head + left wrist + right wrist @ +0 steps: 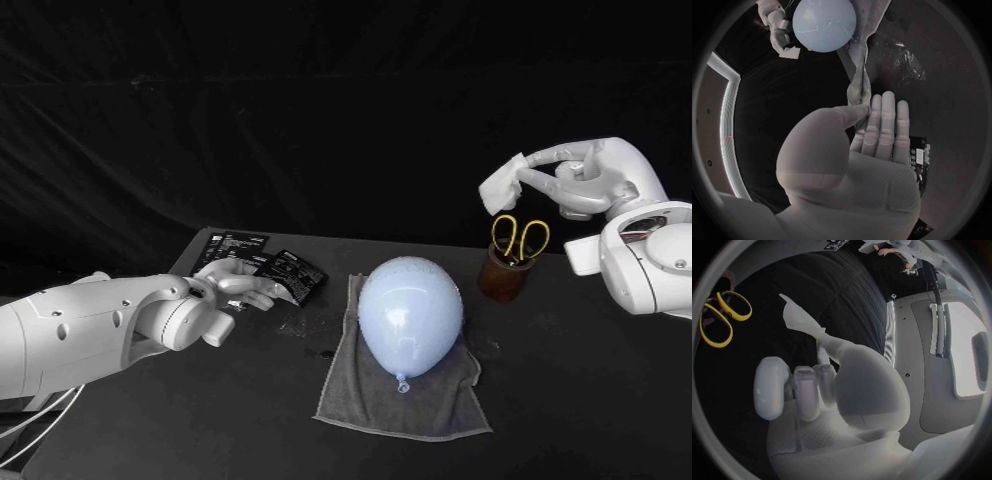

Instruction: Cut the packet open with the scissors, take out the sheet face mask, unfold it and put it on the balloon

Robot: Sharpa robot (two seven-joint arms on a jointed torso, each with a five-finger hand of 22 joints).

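- Right hand (584,175) is up in the air, above and to the right of the balloon (411,305), fingers pinched on one end of the sheet face mask (503,186). The mask is a small white folded wad, so I'd say unfolding is the step in hand.
- Just below that hand, right of the balloon, the yellow-handled scissors (519,237) stand in a brown cup (500,282). Keep the mask clear of those handles when lowering it.
- Left hand (231,295) hovers above the table (606,400), left of the balloon, fingers stretched out flat with nothing in them, right beside the black packets (289,272).
- My take: bring the left hand over, catch a loose edge, pull apart slowly. Wet sheet probably clings and tears.
- The balloon lies on a grey towel (418,410) and looks likely to roll, so drape the mask gently, don't push.
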